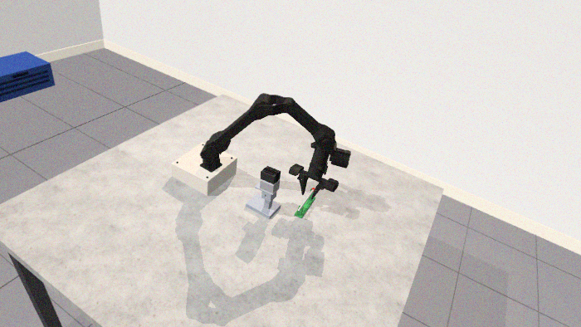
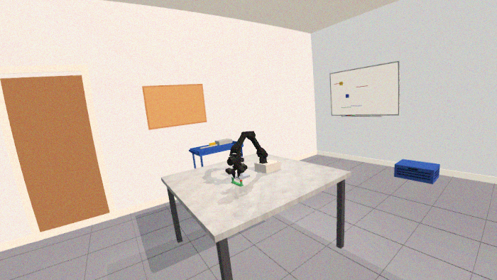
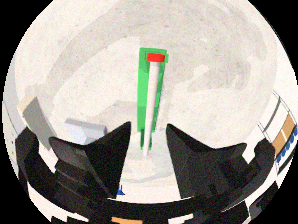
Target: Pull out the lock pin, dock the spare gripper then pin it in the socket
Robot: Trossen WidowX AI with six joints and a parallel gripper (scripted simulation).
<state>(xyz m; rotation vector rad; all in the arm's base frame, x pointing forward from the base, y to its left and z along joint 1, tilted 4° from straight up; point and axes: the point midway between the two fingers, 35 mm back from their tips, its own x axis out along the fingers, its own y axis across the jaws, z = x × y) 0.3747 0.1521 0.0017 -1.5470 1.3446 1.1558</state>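
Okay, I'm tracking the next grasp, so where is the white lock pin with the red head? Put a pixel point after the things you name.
In the wrist view, the thin white pin with a red head [image 3: 151, 95] lies along the green cradle [image 3: 145, 90], below the open gripper [image 1: 309, 194] [image 3: 149, 129].

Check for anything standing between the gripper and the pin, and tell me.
Nothing visible stands between the open gripper and the pin. The pin lies along the green holder, which sits under it rather than in the way; a descent looks unobstructed, though the fingers should probably stay above the holder.
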